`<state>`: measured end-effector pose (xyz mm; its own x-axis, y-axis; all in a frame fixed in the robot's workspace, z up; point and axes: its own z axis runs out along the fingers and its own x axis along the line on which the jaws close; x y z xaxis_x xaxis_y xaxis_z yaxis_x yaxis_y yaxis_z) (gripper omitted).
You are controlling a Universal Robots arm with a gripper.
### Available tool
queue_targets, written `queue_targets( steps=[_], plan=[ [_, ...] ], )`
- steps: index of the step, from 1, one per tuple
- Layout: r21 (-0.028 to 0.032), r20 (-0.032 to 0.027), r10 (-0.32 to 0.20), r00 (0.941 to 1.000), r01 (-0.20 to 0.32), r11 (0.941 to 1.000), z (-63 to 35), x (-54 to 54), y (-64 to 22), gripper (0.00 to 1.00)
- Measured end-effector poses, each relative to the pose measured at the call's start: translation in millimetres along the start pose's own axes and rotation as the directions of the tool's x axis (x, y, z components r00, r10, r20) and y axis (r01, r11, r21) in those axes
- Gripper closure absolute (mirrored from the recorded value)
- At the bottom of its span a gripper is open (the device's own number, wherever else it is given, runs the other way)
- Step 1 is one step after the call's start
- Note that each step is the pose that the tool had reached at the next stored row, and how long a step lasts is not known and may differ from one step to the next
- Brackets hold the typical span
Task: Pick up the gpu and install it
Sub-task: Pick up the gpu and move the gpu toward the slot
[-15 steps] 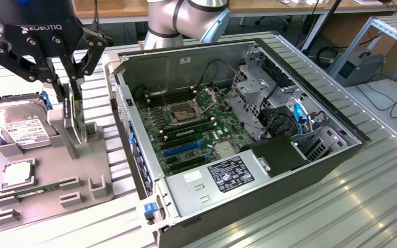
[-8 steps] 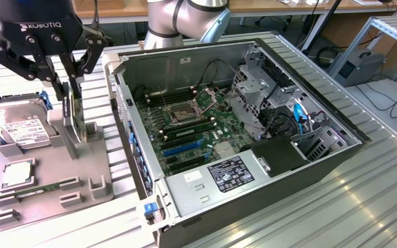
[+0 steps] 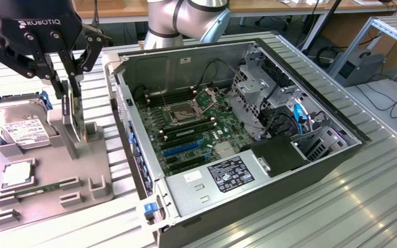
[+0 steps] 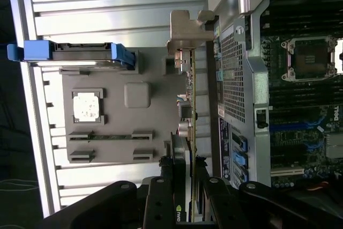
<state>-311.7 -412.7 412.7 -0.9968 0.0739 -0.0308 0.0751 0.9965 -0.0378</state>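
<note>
Matt grey plastic tray (image 3: 50, 163), ribbed metal table (image 3: 364, 206)

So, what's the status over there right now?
Gripper clamped on gpu. It stands upright at grey holder, outside computer case. No obstruction seen.

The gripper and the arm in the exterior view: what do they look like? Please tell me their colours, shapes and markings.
The gripper is black, with a blocky body that carries the white word ROBOTIQ. Its fingers are made of jointed black links with visible bolts. The arm is a thick, round, silver-grey tube with smooth rounded joints.
</note>
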Motion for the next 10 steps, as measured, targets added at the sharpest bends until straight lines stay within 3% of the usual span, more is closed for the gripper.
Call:
queue_targets(
  steps=[10],
  plan=[
    [0.0, 0.0, 0.0, 1.0, 0.0, 1.0, -3.7, -0.1, -0.2, 0.73]
  ],
)
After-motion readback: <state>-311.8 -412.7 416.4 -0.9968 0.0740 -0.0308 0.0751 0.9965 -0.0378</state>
